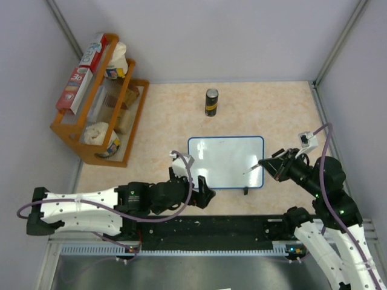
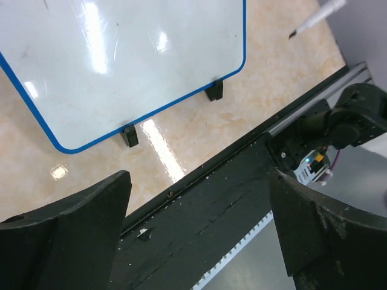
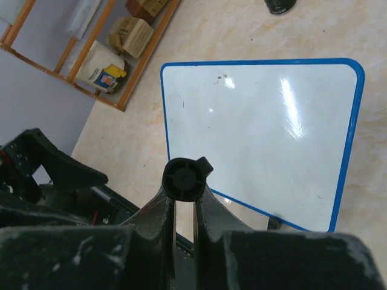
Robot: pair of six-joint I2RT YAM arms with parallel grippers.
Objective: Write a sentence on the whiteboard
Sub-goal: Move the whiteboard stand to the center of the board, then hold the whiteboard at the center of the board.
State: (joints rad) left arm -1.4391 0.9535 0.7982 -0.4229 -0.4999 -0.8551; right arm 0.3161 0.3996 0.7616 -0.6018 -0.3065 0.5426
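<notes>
Progress: basically at the start. whiteboard lies flat at table centre, long edges running 9–3, its two black feet on the 6 o'clock edge. The surface is blank: glare and a few faint dark specks near the 12 o'clock edge, no strokes that read as letters. By my read the whole sentence is left to write.

Right gripper: jaws closed tight on a marker, gripped near its middle, with the butt cap seen end-on in the right wrist view. It sits at about 4 o'clock off the board, with the marker pointing toward 8 o'clock. From above, the tip falls over the board's 4 o'clock corner. In the left wrist view it hangs in air beside the board's edge, so I judge it raised and not touching. I can't confirm the gap.

Left gripper: fingers spread wide with nothing between them and nothing touched. It's at the board's 7 o'clock corner, just off the blue rim, over the strip of table between board and black rail.

Clutter is well apart from the board: a dark can at 12 o'clock and a wooden rack of boxes at 10 o'clock.

Next step as I see it: lower the tip onto the board and start the first line, probably from the 10 o'clock corner. The board is unrestrained, so it may slide under pen pressure.
</notes>
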